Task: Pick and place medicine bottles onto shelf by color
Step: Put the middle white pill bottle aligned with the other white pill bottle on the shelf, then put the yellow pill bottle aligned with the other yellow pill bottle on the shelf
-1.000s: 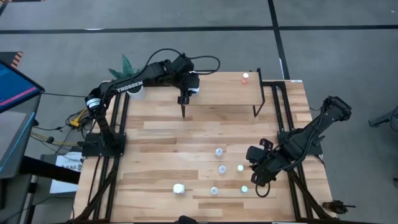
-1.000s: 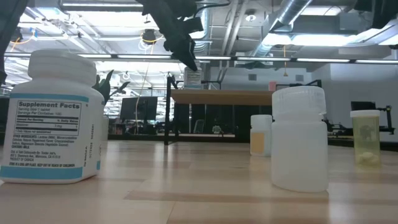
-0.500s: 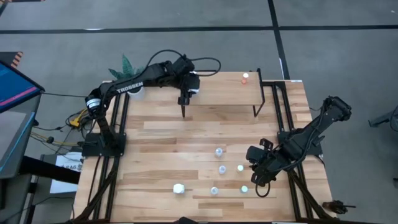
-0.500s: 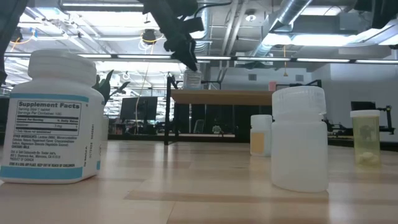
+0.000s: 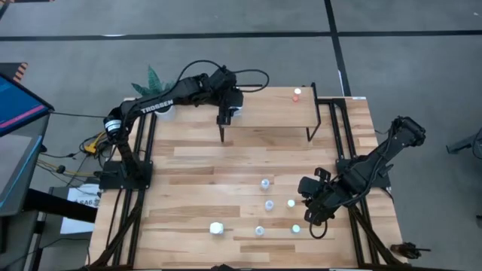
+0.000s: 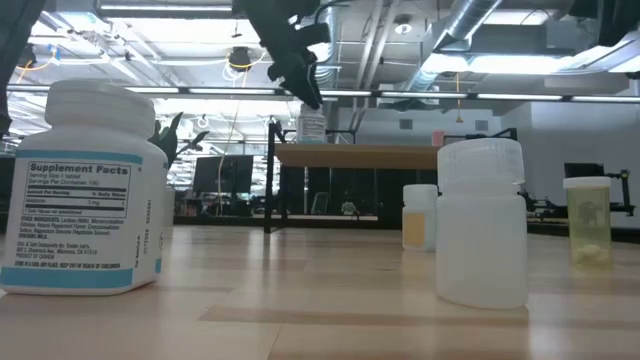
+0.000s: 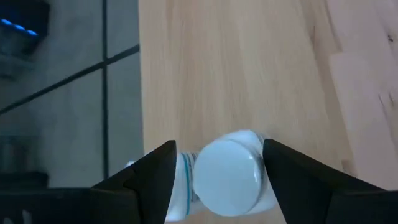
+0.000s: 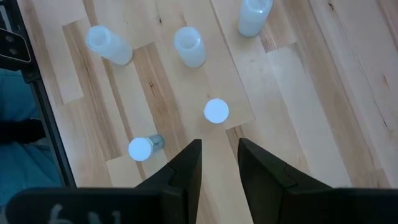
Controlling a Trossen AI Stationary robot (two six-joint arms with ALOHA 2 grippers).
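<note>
The bench (image 5: 188, 162) holds the shelf (image 5: 271, 113), where a white bottle (image 7: 227, 174) stands up tall with its cap pointing up at the shelf's left end, and the left tool (image 7: 217, 165), open around it, could bump it over while lifting away.

Grey floor (image 5: 392, 68) w/ black lines; ceiling ducts (image 6: 480, 30), strip lights; blue monitor (image 5: 15, 102).
</note>
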